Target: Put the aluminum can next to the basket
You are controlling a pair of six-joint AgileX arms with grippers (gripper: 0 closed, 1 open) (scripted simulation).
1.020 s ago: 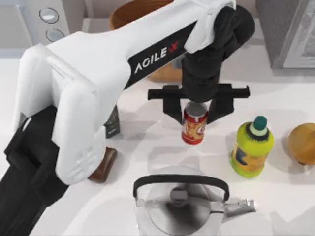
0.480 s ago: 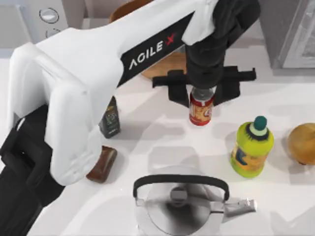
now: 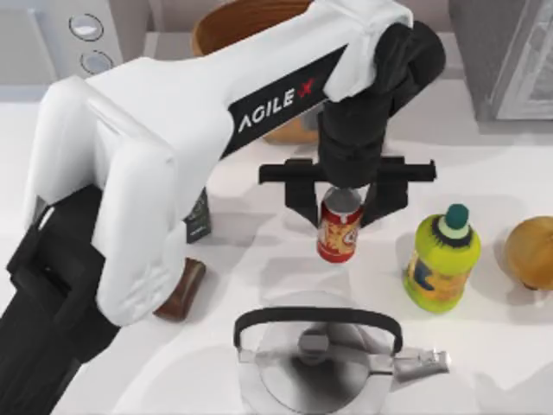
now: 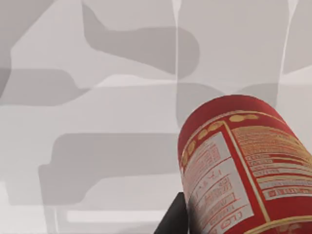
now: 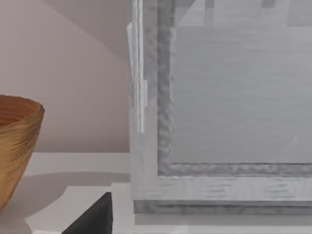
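Left gripper clamped on aluminum can, carried near basket; next, lowering beside basket.

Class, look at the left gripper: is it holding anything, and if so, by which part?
Yes. The left gripper holds the aluminum can by its upper end, one finger on each side just below the silver top, the red body hanging beneath.

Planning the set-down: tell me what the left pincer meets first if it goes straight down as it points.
Probably bare table. The left pincer holds the aluminum can, whose base would touch first; height is unclear.
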